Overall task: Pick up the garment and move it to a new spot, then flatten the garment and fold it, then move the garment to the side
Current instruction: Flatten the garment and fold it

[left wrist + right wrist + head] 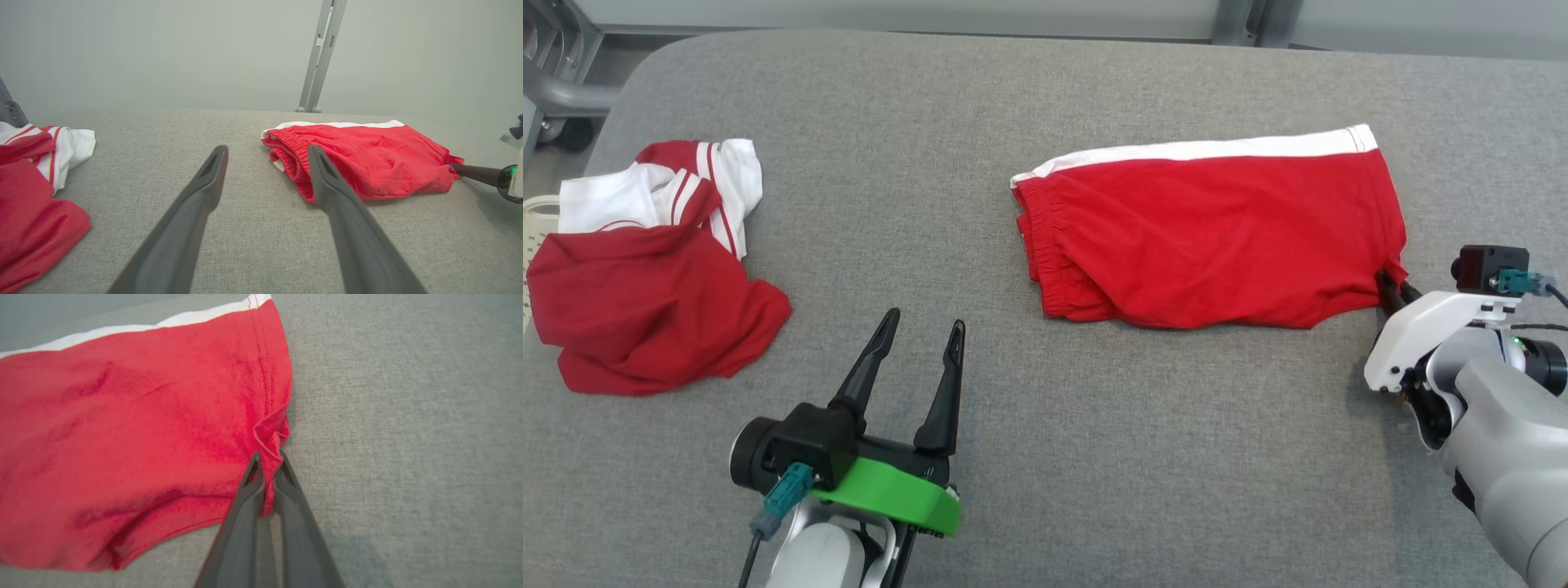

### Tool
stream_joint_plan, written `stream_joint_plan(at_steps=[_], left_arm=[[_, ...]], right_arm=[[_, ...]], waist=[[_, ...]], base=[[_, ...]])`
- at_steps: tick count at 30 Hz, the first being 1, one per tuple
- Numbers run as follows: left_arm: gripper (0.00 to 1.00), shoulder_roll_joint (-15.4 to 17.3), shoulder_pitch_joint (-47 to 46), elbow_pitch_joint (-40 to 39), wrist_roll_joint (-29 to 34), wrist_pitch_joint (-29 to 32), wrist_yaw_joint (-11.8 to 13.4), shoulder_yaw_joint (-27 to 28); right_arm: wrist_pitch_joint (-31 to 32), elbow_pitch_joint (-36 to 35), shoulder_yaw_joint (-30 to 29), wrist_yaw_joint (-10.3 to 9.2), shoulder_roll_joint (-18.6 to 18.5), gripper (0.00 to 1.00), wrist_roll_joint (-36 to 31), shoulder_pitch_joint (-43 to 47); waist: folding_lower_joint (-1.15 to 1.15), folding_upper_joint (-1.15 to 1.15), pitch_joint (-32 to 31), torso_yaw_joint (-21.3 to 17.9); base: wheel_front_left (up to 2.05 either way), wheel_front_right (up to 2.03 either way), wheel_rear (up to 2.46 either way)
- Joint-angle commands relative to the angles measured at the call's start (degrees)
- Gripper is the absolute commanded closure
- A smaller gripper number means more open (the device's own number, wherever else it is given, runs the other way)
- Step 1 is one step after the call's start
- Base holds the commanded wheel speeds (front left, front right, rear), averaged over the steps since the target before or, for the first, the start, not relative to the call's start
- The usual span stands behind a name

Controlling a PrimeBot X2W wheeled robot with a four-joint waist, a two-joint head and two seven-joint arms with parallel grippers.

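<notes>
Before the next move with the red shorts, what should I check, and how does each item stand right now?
1. Right tool shut on the near right corner of the red shorts: ok.
2. Cloth runs between its fingers: ok, shown in the right wrist view.
3. All folded layers pinched: cannot tell.
4. Left tool open, holding nothing, apart from the shorts: ok.
5. Crumpled red and white garment lies far left, apart from the shorts: ok.
6. Shorts flat on the gray surface: ok, waistband end only gathered by its elastic.
</notes>
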Motion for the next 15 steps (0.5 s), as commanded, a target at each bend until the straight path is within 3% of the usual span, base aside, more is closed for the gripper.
stream_joint_plan(at_steps=[1,6,7,15], left_arm=[[0.0,0.61,0.72,0.12,-0.36,0.12,0.06,0.17],[0.0,1.19,1.78,0.38,-0.79,0.24,0.75,0.69],[0.0,1.27,1.89,0.38,-0.91,0.35,0.76,0.72],[0.0,1.53,2.76,1.09,-1.69,1.06,1.34,0.91]], right_arm=[[0.08,0.85,0.19,-0.13,0.3,1.0,-0.15,2.43],[-0.33,0.52,-0.15,-0.13,1.6,1.0,0.0,4.68],[-0.4,0.44,-0.18,-0.13,1.57,0.0,-0.11,4.74],[-1.1,-3.25,-1.89,-0.12,-0.46,0.0,-3.93,3.8]], waist=[[0.0,0.0,-1.39,-0.92],[0.0,0.0,-2.69,-1.74],[0.0,0.0,-2.8,-1.84],[0.0,0.0,-4.64,-2.5]], base=[[0.0,0.0,0.0],[0.0,0.0,0.0],[0.0,0.0,0.0],[0.0,0.0,0.0]])
